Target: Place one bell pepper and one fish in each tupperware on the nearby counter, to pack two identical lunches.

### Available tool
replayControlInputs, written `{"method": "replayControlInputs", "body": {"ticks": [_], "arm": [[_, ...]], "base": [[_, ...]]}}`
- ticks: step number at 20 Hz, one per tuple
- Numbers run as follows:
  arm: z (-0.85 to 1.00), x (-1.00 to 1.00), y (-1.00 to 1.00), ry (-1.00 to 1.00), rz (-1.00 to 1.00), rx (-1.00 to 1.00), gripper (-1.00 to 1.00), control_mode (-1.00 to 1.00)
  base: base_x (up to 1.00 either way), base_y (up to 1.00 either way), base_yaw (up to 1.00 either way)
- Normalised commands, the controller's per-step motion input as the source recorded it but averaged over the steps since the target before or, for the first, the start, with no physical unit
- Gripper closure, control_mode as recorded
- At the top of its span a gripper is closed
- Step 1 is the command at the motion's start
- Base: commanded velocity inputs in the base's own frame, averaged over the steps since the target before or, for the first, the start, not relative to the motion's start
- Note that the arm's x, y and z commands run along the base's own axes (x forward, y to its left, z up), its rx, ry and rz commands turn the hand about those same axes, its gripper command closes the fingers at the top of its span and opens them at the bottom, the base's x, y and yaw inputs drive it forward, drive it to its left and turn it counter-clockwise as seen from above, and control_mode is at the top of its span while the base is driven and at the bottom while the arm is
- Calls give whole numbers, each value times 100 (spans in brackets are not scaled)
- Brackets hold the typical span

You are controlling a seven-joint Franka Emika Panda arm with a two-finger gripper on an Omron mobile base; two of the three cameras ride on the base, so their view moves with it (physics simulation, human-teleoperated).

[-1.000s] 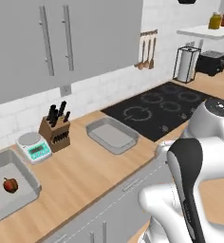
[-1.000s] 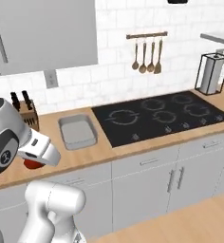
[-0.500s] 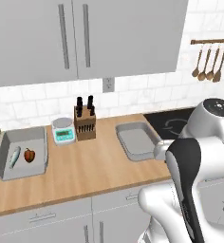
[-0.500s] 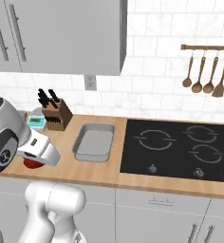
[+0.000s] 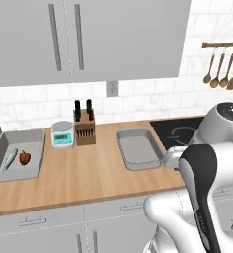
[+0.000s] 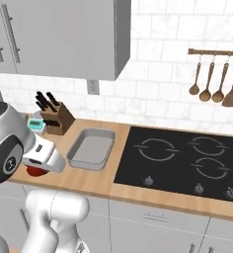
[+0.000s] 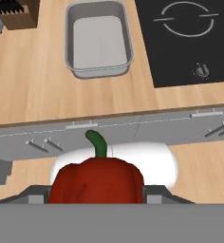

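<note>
1. Red bell pepper (image 7: 96,182): pinched between the jaws of the gripper (image 7: 96,194), green stem pointing up the hand view, away from the jaws toward the counter (image 7: 33,90).
2. Empty grey tupperware (image 7: 98,39): on the counter ahead of the jaws, long axis running away from them; stovetop (image 7: 190,38) just beside it.
3. Second tupperware (image 5: 17,160): well apart from the jaws at the counter's far left, holding a fish (image 5: 10,159) lying diagonally and a second red pepper (image 5: 24,157).
4. Arm: folded low before the drawers, hand pointing steeply down over the floor.
5. Knife block (image 5: 84,129), scale (image 5: 62,134): by the backsplash; no legible writing.
</note>
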Motion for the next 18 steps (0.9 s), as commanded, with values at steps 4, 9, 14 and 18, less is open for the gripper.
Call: {"method": "replayControlInputs", "body": {"ticks": [4,9,14,18], "arm": [[0,0,0,0,0,0,100,100],[0,0,0,0,0,0,100,100],[0,0,0,0,0,0,100,100],[0,0,0,0,0,0,100,100]], "base": [[33,41,-5],[47,26,-8],[68,15,-6],[63,7,0]]}}
